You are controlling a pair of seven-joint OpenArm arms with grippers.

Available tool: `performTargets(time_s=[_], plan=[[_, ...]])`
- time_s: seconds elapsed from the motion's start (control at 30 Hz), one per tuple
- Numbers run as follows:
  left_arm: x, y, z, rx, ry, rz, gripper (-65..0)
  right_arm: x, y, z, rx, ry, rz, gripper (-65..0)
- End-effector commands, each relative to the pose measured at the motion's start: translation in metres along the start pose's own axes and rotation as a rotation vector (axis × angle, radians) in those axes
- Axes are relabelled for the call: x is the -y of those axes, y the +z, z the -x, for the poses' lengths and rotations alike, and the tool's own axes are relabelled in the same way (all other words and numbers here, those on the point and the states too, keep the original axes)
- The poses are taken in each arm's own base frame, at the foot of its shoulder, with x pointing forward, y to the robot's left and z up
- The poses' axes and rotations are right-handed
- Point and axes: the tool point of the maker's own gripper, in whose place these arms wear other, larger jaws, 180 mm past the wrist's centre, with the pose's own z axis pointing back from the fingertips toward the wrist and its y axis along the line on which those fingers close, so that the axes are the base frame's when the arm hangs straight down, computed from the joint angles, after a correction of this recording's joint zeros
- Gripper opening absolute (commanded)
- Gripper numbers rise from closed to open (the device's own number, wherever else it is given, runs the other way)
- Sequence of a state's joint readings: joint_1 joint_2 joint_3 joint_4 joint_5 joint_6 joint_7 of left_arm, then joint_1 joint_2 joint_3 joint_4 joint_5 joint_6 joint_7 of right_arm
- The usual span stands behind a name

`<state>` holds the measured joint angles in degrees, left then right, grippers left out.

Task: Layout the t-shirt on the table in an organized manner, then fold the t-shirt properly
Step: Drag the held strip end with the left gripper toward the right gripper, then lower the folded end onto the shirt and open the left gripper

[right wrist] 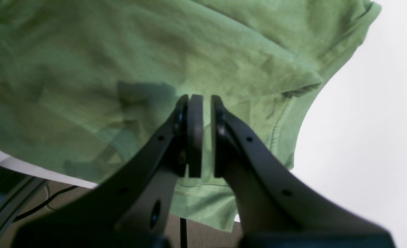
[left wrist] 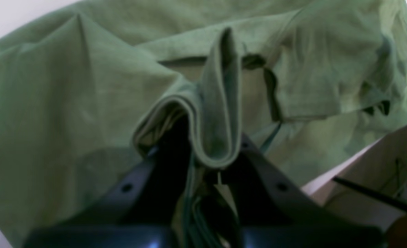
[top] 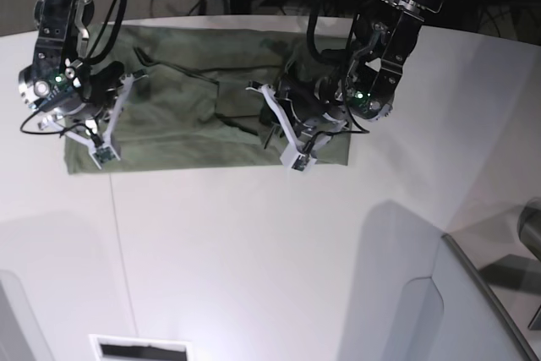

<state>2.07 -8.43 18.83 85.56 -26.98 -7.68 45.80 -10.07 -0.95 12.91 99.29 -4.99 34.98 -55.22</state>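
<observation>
the t-shirt lies on the far half of the table, spread as a wide band from about 9 o'clock to 1 o'clock of the base view, its near hem fairly straight but its middle rucked into folds. this looks like the laying-out step, or the very start of a fold, not a finished one. the left gripper is closed on a doubled, hemmed edge of the shirt, which stands up as a looped ridge between its jaws; in the base view that arm sits over the shirt's right end at about 1 o'clock. the right gripper has its pads nearly together with only a thin slit between them, and nothing visible is caught there; it hangs over cloth near a sleeve and the shirt's edge, at about 10 o'clock in the base view. the next move probably calls for the left arm to carry its pinched edge outward or over without dragging the rest, while the right arm takes a hold of its own or pins its end. the left wrist view alone shows the pinched loop and the layers under it; the right wrist view alone shows the empty slit; only the base view shows the whole outline and how crumpled the middle is.
</observation>
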Motion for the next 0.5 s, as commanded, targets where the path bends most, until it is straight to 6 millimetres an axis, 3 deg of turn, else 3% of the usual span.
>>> performTargets(time_s=[0.0,0.17,0.47], plan=[[0.002,0.001,-0.012,0.042,0.000,0.011,-65.0,0.006,0.005,-0.010,0.036,0.003,0.018,-60.6],[-0.001,-0.006,-0.002,0.017,0.023,0.008,-65.0,0.006,0.005,-0.010,0.036,0.003,0.018,-60.6],[0.011,-0.012,-0.013,0.033,0.030,0.032,-65.0,0.006,0.005,-0.010,0.036,0.003,0.018,-60.6]])
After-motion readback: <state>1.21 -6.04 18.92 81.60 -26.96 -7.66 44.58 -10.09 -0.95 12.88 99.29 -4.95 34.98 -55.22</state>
